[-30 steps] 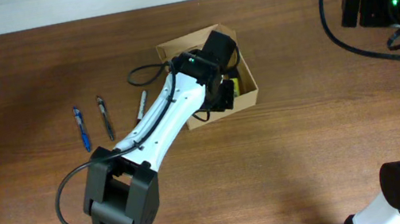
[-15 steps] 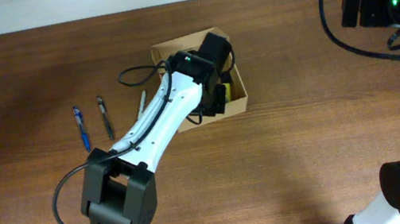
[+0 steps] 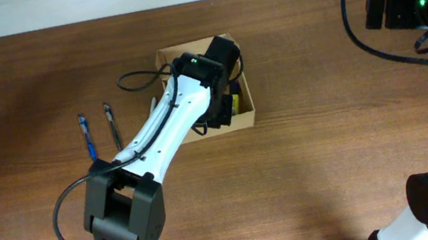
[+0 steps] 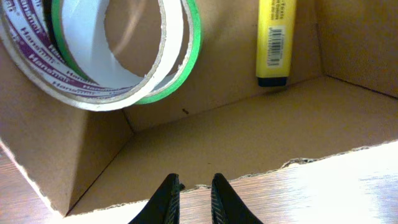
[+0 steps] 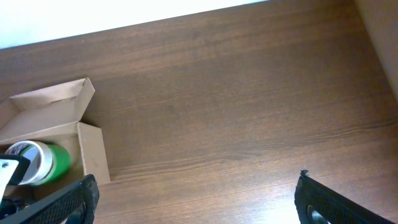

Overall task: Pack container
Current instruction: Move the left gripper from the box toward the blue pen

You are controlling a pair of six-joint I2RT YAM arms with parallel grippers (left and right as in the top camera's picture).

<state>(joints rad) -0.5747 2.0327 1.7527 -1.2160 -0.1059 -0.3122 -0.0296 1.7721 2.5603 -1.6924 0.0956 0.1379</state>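
The container [image 3: 245,117] is a tan cardboard box, open, on the table behind the middle. It also shows in the right wrist view [image 5: 62,112]. My left gripper [image 4: 194,186] is slightly open at the container's near wall [image 4: 249,143], its fingertips at the torn rim. In the overhead view the left wrist [image 3: 211,73] covers most of the box. Inside lie a tape roll with white, purple and green rims [image 4: 81,62] and a yellow highlighter [image 4: 274,37]. My right gripper [image 5: 196,186] is open and empty, high above bare table to the right of the box.
Three pens lie left of the box: a blue one [image 3: 88,137], a black one [image 3: 112,125] and a silver one [image 3: 152,109], partly under the left arm. The box's flap lid [image 5: 53,94] stands open at the back. The right arm [image 3: 402,0] hangs at the far right.
The left gripper has moved left and slightly to the front, and the container has slid with it, turning a little. The right arm has not moved.
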